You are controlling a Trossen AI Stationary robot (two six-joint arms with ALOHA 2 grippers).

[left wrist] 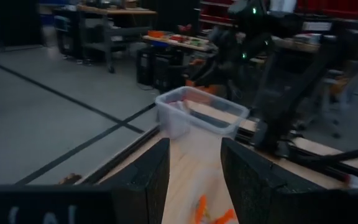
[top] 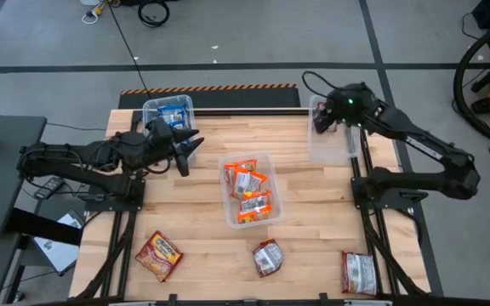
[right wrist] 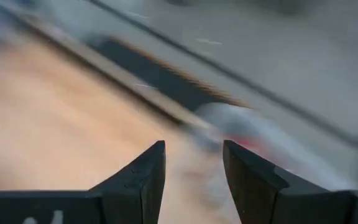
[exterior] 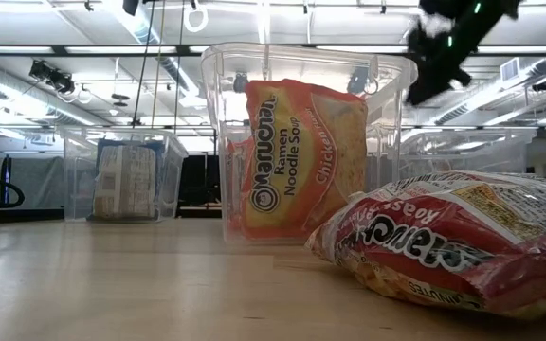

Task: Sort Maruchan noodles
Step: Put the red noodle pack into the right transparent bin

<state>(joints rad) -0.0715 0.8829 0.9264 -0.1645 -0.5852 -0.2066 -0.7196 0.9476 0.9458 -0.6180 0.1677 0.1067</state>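
Right gripper [right wrist: 193, 171] fingers parted, empty, over far-right clear bin [top: 330, 140]; red packet [right wrist: 253, 144] just beyond. Risk: blurred swing clipping bin wall. Left gripper [left wrist: 194, 177] parted, empty.

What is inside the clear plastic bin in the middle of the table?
The clear rectangular plastic bin holds orange crinkly Maruchan ramen packets, about three visible from above, overlapping. Anything beneath them is covered.

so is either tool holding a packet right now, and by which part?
Nothing is held. Left tool is open and empty by the blue-packet bin; right tool is open and empty over the right bin.
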